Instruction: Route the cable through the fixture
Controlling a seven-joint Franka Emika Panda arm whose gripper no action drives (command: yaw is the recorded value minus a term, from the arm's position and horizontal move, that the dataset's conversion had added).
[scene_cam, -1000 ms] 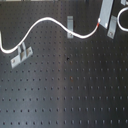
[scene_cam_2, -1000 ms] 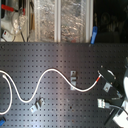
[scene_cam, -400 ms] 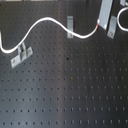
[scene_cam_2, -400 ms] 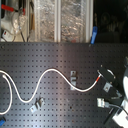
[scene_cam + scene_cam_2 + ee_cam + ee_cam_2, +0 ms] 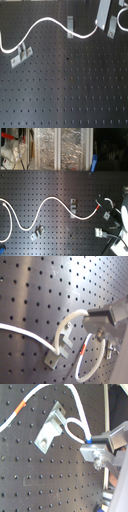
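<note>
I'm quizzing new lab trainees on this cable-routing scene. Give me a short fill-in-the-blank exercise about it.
1. The cable is mostly ____ in colour.
2. Near one end it carries a short ____ band.
3. The board under it is dotted with rows of ____.
4. In the second wrist view the gripper is shut on the ____.

Missing words: white; red; holes; cable

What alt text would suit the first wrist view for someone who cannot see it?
A metal gripper pinches a thin white cable with a red band, just beside a small metal bracket on a black board with holes.
</note>
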